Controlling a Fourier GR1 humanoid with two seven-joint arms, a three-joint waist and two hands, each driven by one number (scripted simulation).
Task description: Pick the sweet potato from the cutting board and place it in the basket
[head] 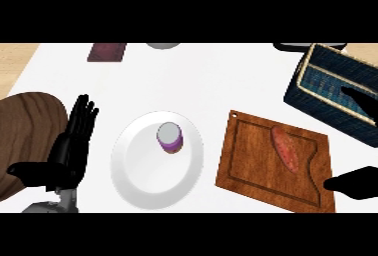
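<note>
The sweet potato (286, 148), long and orange-pink, lies on the brown wooden cutting board (251, 170) right of centre. Behind the board to the right stands the dark blue woven basket (325, 92). My right hand (354, 183) comes in at the right edge; only its thumb, by the board's right corner, and a finger in front of the basket show. It is spread open, just right of the sweet potato, and holds nothing. At the left, my left hand (70, 145) rests open with its fingers up.
A white plate (140, 170) left of the board carries a small purple and grey cup (170, 137). A dark red flat item (107, 51) and a grey object (162, 45) lie at the far edge. A round wooden surface (26, 125) sits at the left.
</note>
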